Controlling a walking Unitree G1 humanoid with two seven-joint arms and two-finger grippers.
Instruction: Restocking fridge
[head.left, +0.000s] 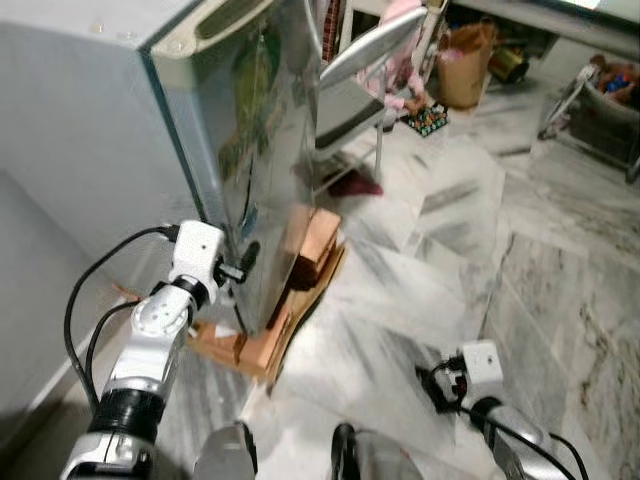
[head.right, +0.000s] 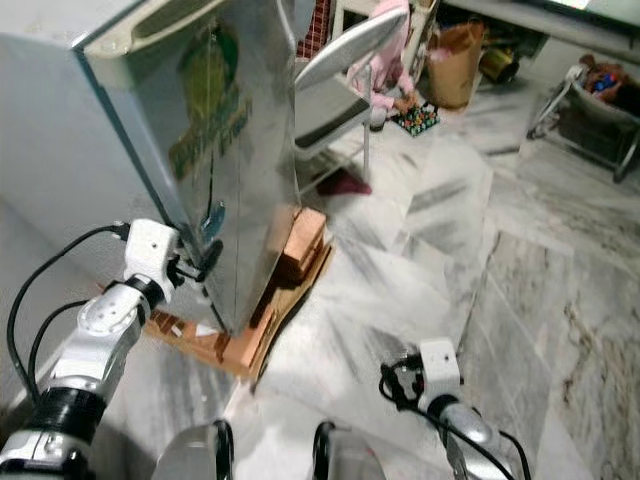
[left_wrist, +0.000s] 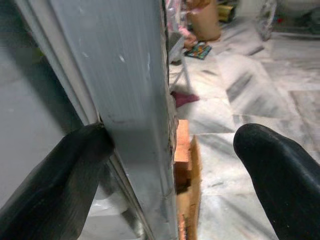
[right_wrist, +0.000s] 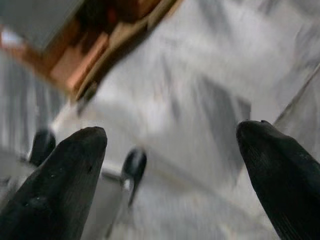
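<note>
The fridge (head.left: 240, 150) was raised on bricks (head.left: 310, 255), which were set on the floor (head.left: 480, 260) at the robot's front left. The left gripper (left_wrist: 170, 150) was placed at the fridge's door edge, its jaws spread astride it. A chair (head.left: 350, 95) was seen behind the fridge, and a bag (head.left: 465, 65) farther back. The right gripper (right_wrist: 170, 150) was held low over the floor at the right.

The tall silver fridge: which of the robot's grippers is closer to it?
Left. The left gripper straddles the tall silver fridge's door edge; the right gripper hangs apart, over the marble floor.
</note>
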